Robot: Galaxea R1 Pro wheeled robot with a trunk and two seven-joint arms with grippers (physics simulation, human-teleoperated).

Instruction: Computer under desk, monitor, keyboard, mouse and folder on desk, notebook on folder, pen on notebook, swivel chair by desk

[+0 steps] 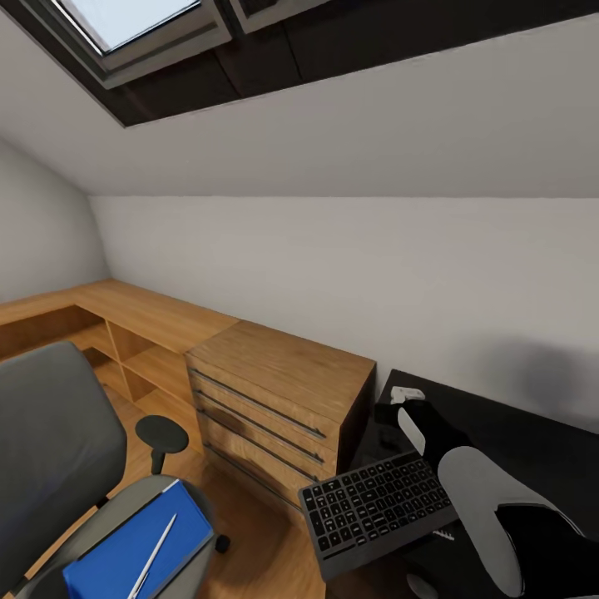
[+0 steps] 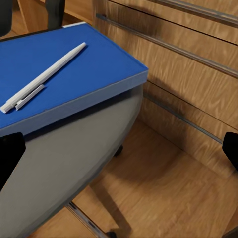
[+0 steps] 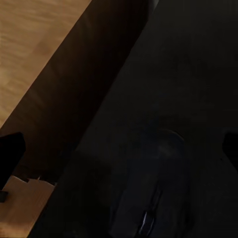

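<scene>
Your robot faces a sloped pale wall with a skylight above. At the lower right sits the black desk (image 1: pixel 532 433), and beside it a light-wood chest of drawers (image 1: pixel 274 408).

The keyboard (image 1: pixel 374 507) lies at the desk's near left corner, and a good part of it hangs out past the edge over the wood floor (image 1: pixel 266 541). Your right arm (image 1: pixel 499 516) crosses above its far end. A nudge from that arm, or a drag of the sleeve as you draw back, could tip the keyboard off the desk; that is the main risk here.

In the right wrist view, the right tool (image 3: pixel 119 148) has its two dark fingertips spread wide, holding nothing, above the black desk top near its edge. A dim rounded shape between them is probably the mouse (image 3: pixel 158 188), though it is too dark to be sure. Closing on it blindly could push it off the edge.

At the lower left, the blue folder (image 1: pixel 137 545) lies on the seat of the grey swivel chair (image 1: pixel 50 441), with the pen (image 1: pixel 154 553) loose on top. The left tool (image 2: pixel 119 148) is also spread open and empty, hanging just beyond the seat's front edge. If you lift the folder at a tilt, the pen will likely roll off. The chair is on casters, so a push may send it away. No notebook can be made out.
</scene>
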